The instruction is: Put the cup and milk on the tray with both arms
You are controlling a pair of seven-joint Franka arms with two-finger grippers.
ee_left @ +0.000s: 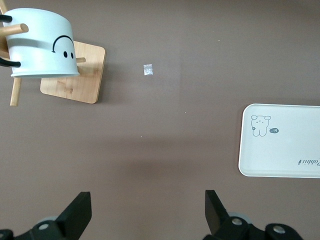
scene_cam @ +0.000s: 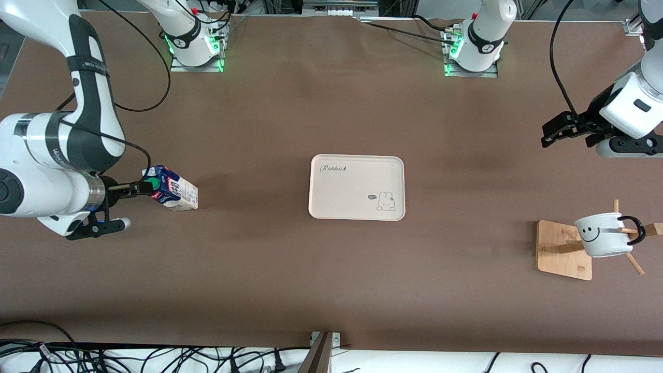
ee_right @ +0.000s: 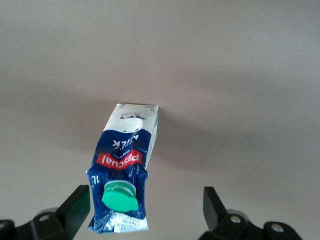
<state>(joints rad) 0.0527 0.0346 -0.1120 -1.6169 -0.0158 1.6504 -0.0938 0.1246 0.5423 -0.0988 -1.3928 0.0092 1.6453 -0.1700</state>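
Note:
The milk point(scene_cam: 171, 190) stands on the table toward the right arm's end. My right gripper point(scene_cam: 130, 190) is open at its gable top. In the right wrist view the carton point(ee_right: 125, 165) and its green cap point(ee_right: 120, 196) lie between the spread fingers of the right gripper point(ee_right: 146, 200), closer to one finger and not clamped. The cup point(scene_cam: 603, 235) hangs on a peg of the wooden stand point(scene_cam: 562, 254). My left gripper point(scene_cam: 550, 132) is open and empty over bare table, apart from the cup point(ee_left: 42, 45). The tray point(scene_cam: 356, 187) lies empty mid-table.
The wooden stand's square base point(ee_left: 75, 75) and its slanted pegs sit at the left arm's end. A small pale scrap point(ee_left: 148, 70) lies on the brown table between the stand and the tray point(ee_left: 280, 145). Cables run along the table's near edge.

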